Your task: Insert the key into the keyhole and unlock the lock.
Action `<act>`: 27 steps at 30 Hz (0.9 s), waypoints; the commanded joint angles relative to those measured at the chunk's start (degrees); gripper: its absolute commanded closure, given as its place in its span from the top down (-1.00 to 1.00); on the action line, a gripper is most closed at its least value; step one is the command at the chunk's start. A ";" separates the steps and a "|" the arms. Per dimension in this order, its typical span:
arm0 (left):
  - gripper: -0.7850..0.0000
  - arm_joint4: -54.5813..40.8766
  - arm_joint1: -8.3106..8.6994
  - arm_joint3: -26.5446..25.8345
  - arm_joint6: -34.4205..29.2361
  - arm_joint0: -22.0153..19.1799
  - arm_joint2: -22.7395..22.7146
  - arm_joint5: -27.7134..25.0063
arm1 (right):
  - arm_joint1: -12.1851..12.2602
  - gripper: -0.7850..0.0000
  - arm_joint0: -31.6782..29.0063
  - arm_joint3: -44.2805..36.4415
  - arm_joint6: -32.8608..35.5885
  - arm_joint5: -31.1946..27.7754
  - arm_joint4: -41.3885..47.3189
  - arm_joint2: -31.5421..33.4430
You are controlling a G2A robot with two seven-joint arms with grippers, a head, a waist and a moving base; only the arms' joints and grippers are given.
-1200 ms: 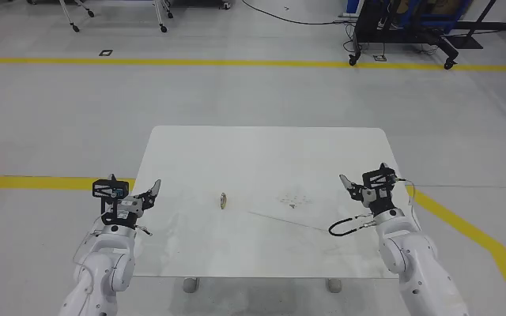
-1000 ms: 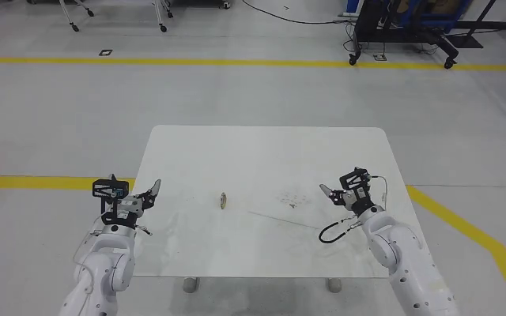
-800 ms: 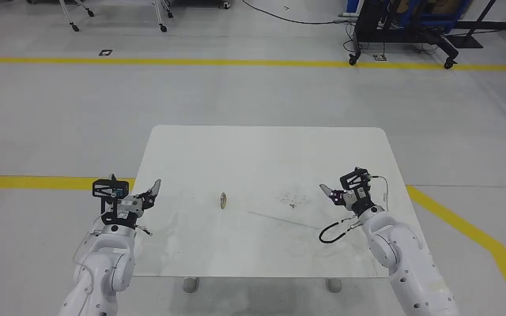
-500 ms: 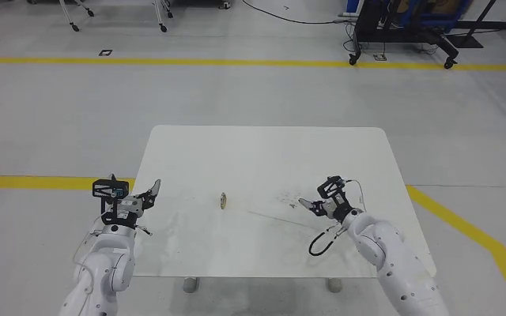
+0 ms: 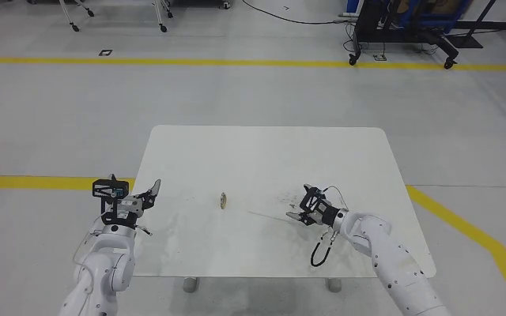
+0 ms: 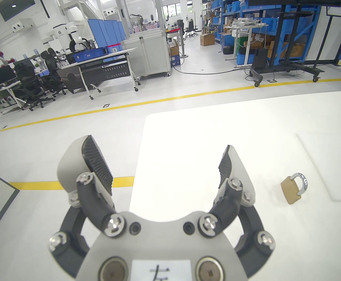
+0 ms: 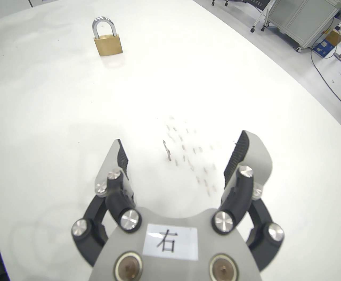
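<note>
Top view: the brass lock (image 5: pixel 224 200) sits near the middle of the white table (image 5: pixel 261 150). The left gripper (image 5: pixel 150 193) hangs at the table's left edge, and the right gripper (image 5: pixel 298 205) is low over the tabletop.

Left wrist view: the left gripper (image 6: pixel 158 149) is spread wide and empty, well apart from the lock (image 6: pixel 291 189). A white label (image 6: pixel 161 271) bears one character.

Right wrist view: the right gripper (image 7: pixel 181 141) gapes wide, holding nothing. The key (image 7: pixel 167 151) lies on the table between its fingers among scuff marks (image 7: pixel 194 159). Beyond is the lock (image 7: pixel 107 44), shackle shut. Another one-character label (image 7: pixel 170 240) here.

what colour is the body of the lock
The lock body is brass gold, the shackle silver; clearest in the right wrist view.
</note>
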 commanded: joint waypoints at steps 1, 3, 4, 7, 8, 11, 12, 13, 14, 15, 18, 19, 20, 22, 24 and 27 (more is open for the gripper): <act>1.00 0.00 0.00 0.00 0.00 0.00 0.00 0.00 | 0.14 -0.13 0.90 0.74 0.01 -1.04 -1.44 -0.29; 1.00 0.00 0.00 0.00 0.00 0.00 0.00 0.00 | 0.21 -0.25 1.59 1.44 -0.48 -1.80 -1.81 -0.47; 1.00 0.00 0.00 0.00 0.00 0.00 0.00 0.00 | 0.25 -0.30 1.85 1.74 -0.70 -2.23 -1.91 -0.58; 1.00 0.00 0.00 0.00 0.00 0.00 0.00 0.00 | 0.37 -0.55 2.58 2.38 -0.74 -3.74 -2.44 -1.04; 1.00 0.00 0.00 0.00 0.00 0.00 0.00 0.00 | 0.42 -0.59 2.89 2.53 -0.45 -4.44 -3.26 -1.42; 1.00 0.00 0.00 0.00 0.00 0.00 0.00 0.00 | 0.43 -0.67 3.55 3.11 -0.49 -5.41 -3.85 -2.32; 1.00 0.00 0.00 0.00 0.00 0.00 0.00 0.00 | 0.44 -0.75 3.82 3.21 -0.16 -5.59 -4.21 -2.61; 1.00 0.00 0.00 0.00 0.00 0.00 0.00 0.00 | 0.44 -0.87 4.04 3.24 0.04 -5.90 -4.48 -2.94; 1.00 0.00 0.00 0.00 0.00 0.00 0.00 0.00 | 0.45 -1.00 4.23 3.29 0.15 -6.19 -4.67 -3.21; 1.00 0.00 0.00 0.00 0.00 0.00 0.00 0.00 | 0.47 -1.00 4.42 3.32 0.29 -6.47 -4.88 -3.43; 1.00 0.00 0.00 0.00 0.00 0.00 0.00 0.00 | 0.55 -1.00 4.59 3.31 0.27 -6.54 -5.10 -3.67; 1.00 0.00 0.00 0.00 0.00 0.00 0.00 0.00 | 0.60 -1.00 4.60 3.26 0.29 -6.52 -5.13 -3.67; 1.00 0.00 0.00 0.00 0.00 0.00 0.00 0.00 | 0.65 -1.00 4.59 3.15 0.38 -6.58 -5.32 -3.71; 1.00 0.00 0.00 0.00 0.00 0.00 0.00 0.00 | 0.78 -1.00 4.49 2.85 0.30 -6.80 -5.63 -3.74; 1.00 0.00 0.00 0.00 0.00 0.00 0.00 0.00 | 0.91 -1.00 4.33 2.49 0.08 -6.60 -5.91 -3.65; 1.00 0.00 0.00 0.00 0.00 0.00 0.00 0.00 | 1.14 -1.00 3.77 1.63 -1.07 -6.15 -5.90 -3.21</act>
